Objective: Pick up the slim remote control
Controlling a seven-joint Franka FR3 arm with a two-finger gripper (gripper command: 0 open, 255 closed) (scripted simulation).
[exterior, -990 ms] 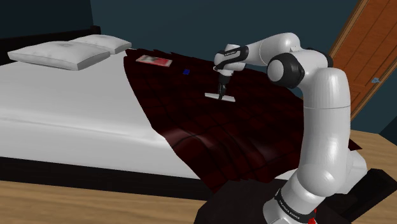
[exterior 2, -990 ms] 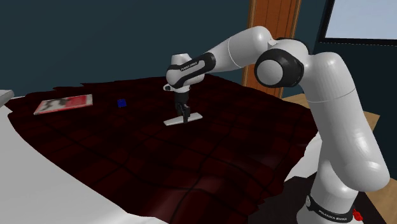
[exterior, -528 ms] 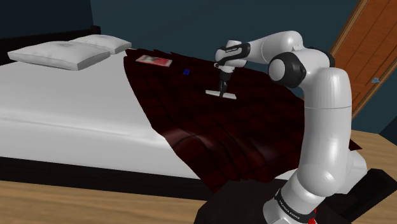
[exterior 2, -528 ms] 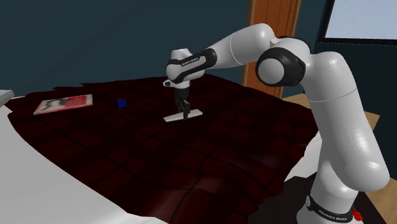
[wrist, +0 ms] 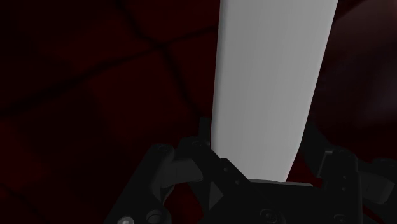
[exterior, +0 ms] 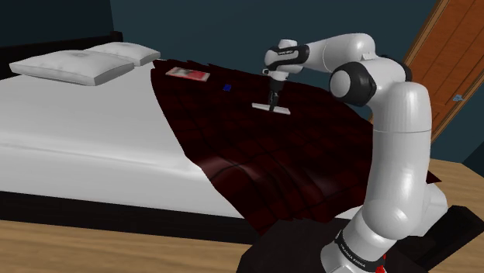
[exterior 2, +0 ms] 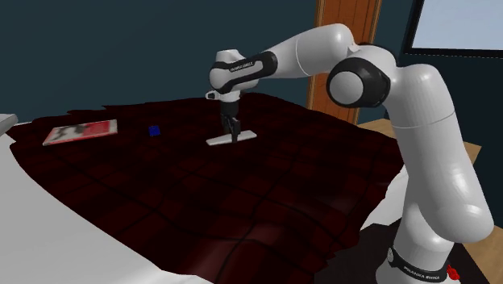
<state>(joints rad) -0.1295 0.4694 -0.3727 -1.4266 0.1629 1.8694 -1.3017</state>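
A slim, flat, pale grey remote control (exterior: 271, 107) hangs just above the dark red quilted blanket (exterior: 256, 155) on the bed, lying roughly level. My black gripper (exterior: 273, 103) points straight down and is shut on the remote's middle. From the second exterior view the remote (exterior 2: 231, 138) sticks out on both sides of the gripper (exterior 2: 233, 133), with a small gap under it. In the wrist view the remote (wrist: 273, 83) runs as a long pale bar away from the gripper (wrist: 257, 167), clasped between the two fingers.
A red and white magazine (exterior: 188, 74) and a small blue cube (exterior: 227, 88) lie on the blanket beyond the gripper. Two white pillows (exterior: 74, 66) sit at the head of the white bed (exterior: 77, 139). A wooden door (exterior: 450, 62) stands behind the arm.
The gripper has risen and moved slightly farther back over the blanket, carrying the remote up off the surface. Its grip has stayed shut.
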